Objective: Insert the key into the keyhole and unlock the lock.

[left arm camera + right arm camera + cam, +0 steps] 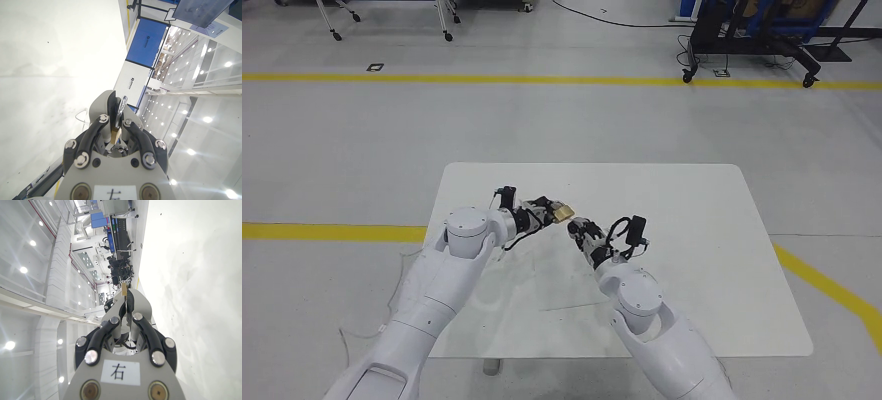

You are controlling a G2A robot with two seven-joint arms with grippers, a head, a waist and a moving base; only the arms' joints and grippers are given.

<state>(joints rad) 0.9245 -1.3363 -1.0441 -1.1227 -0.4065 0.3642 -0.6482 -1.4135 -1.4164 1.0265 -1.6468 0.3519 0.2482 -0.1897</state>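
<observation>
The white rectangular surface (692, 200) stands on a pale floor crossed by yellow floor lines (542, 77). Both white arms are held over its middle, and their tips come close together there.

Blue and white wall panels (146, 47) stand in the room behind, each with a small printed logo.

The left tool (542, 212) (119, 106) is clenched on a brass padlock with a silver shackle (561, 211) (115, 135), held clear above the surface. In the left wrist view the brass body sits deep between the fingers (111, 102), and the shackle runs out toward their tips.

The right tool (582, 232) (125, 298) is just beside it and points at the padlock. Its black pads (130, 306) are pressed onto a thin silver key (126, 306), seen edge-on. The padlock's brass body (123, 290) shows right at the tip of the key. Whether the key has entered the keyhole cannot be told.

Each wrist housing carries a white label (115, 192) (120, 371) with one black handwritten-style character, a different one on each.
</observation>
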